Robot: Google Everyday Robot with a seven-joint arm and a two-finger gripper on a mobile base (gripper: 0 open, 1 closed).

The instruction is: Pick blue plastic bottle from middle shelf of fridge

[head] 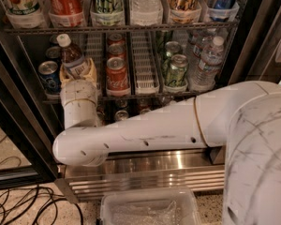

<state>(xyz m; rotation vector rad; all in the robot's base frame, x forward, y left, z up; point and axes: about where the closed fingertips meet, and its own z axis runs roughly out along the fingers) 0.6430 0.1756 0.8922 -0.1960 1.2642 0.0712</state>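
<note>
Sitting between blue can point(49, 75) and red can point(117, 73), gripper point(77, 70) clasps bottle point(71, 54).

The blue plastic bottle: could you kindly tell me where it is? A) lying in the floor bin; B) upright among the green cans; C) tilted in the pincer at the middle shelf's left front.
C: the blue plastic bottle leans, gripped by the pincer at the left front of the middle shelf.

gripper point(77, 72) at middle shelf point(150, 95): tan fingers point(91, 65) | blue plastic bottle point(71, 54): brown, white-capped
</note>
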